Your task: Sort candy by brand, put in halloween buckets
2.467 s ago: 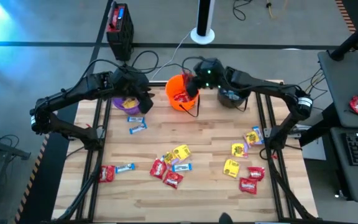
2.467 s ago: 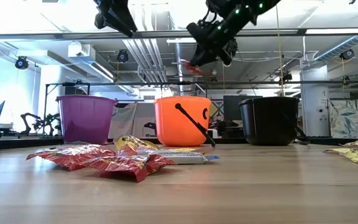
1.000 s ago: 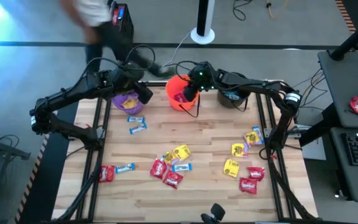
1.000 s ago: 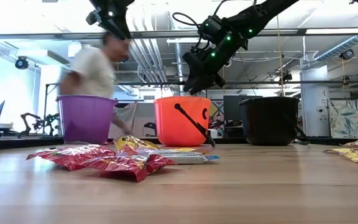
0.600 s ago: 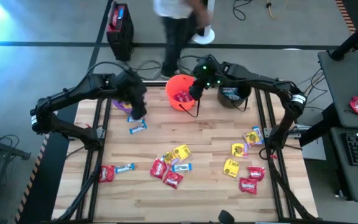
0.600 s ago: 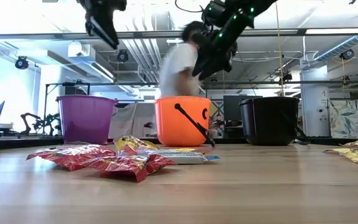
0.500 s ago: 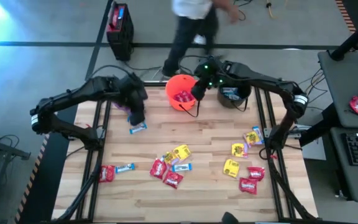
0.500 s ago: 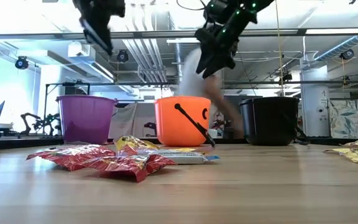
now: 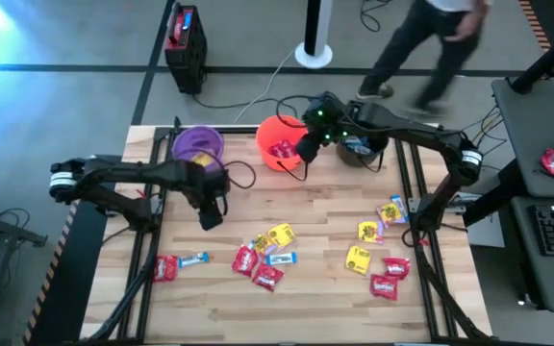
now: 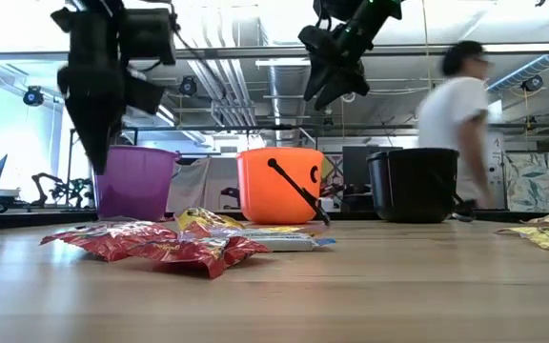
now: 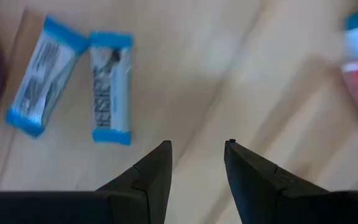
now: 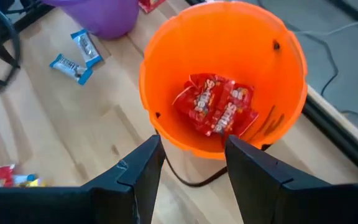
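Three halloween buckets stand along the table's far edge: purple (image 9: 198,146), orange (image 9: 279,144) and black (image 9: 359,149). Red candy (image 12: 216,109) lies in the orange one. My left gripper (image 11: 197,144) is open and points straight down over bare wood just in front of the purple bucket. Two blue-and-white candy bars (image 11: 110,87) lie flat on the table beside it, untouched. My right gripper (image 12: 191,138) is open and empty above the orange bucket's near rim. More red, yellow and blue-and-white candy lies mid-table (image 9: 263,255), right (image 9: 378,250) and left (image 9: 176,264).
A person (image 9: 440,38) walks behind the table's far right corner. The orange bucket's black handle (image 10: 298,195) hangs down its front. Black frame rails (image 9: 147,231) run along both table sides. Bare wood lies between the candy groups.
My left gripper has come down from above the purple bucket toward the table's near edge and tipped to point straight down. My right gripper has opened above the orange bucket's mouth. A person has crossed behind the table from left to right.
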Robot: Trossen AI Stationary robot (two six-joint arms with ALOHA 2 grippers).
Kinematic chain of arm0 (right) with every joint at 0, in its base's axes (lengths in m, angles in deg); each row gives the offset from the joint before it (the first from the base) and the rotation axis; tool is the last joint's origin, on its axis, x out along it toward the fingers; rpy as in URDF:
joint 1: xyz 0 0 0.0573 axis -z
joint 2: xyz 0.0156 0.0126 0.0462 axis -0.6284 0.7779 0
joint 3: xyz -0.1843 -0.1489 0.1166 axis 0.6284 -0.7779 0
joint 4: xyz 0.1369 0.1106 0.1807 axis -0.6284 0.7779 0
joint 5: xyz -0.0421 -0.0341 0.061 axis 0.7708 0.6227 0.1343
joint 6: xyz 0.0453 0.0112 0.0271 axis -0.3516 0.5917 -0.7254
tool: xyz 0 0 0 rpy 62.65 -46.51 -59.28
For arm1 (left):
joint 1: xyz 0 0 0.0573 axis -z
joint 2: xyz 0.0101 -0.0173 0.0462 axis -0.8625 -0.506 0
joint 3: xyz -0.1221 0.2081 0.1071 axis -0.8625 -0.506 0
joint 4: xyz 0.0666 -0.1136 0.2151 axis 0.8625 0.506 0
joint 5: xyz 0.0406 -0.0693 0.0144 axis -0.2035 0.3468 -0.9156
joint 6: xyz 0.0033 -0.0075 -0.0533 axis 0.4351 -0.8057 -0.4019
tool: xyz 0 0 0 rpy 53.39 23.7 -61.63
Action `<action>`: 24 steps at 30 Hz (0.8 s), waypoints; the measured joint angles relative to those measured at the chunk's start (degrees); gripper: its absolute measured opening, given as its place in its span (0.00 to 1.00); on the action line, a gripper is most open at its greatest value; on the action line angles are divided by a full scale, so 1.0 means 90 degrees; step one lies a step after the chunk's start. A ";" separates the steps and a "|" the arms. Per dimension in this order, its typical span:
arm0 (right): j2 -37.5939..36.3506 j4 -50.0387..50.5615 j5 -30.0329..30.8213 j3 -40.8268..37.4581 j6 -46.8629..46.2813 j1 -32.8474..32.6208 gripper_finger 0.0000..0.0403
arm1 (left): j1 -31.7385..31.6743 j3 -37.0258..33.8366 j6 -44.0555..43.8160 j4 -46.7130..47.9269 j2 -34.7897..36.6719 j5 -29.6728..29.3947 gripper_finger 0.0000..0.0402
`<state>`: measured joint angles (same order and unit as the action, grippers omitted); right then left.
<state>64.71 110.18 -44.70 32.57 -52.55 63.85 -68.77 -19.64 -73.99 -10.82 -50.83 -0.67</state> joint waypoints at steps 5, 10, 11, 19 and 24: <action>0.0005 -0.0196 0.0369 0.0000 -0.0040 -0.0191 0.41 | 0.0206 -0.0477 0.0628 -0.0556 -0.0067 -0.0203 0.33; 0.0007 -0.0169 0.0385 -0.0002 -0.0167 -0.0240 0.41 | 0.0611 -0.0804 0.0652 -0.1104 0.0319 -0.1390 0.31; 0.0007 -0.0174 0.0388 -0.0002 -0.0170 -0.0250 0.41 | 0.0758 -0.0806 0.0528 -0.1101 0.0373 -0.1742 0.29; 0.0007 -0.0214 0.0719 -0.0002 -0.0104 -0.0269 0.41 | 0.1685 -0.1250 -0.0294 -0.1689 0.0518 -0.3452 0.03; 0.0007 -0.0216 0.0833 -0.0029 0.0123 -0.0270 0.41 | 0.1742 -0.2008 -0.0739 -0.2660 0.0686 -0.3869 0.00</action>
<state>64.78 108.23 -37.20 32.31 -51.44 61.41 -53.09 -37.71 -80.65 -34.77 -44.65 -35.49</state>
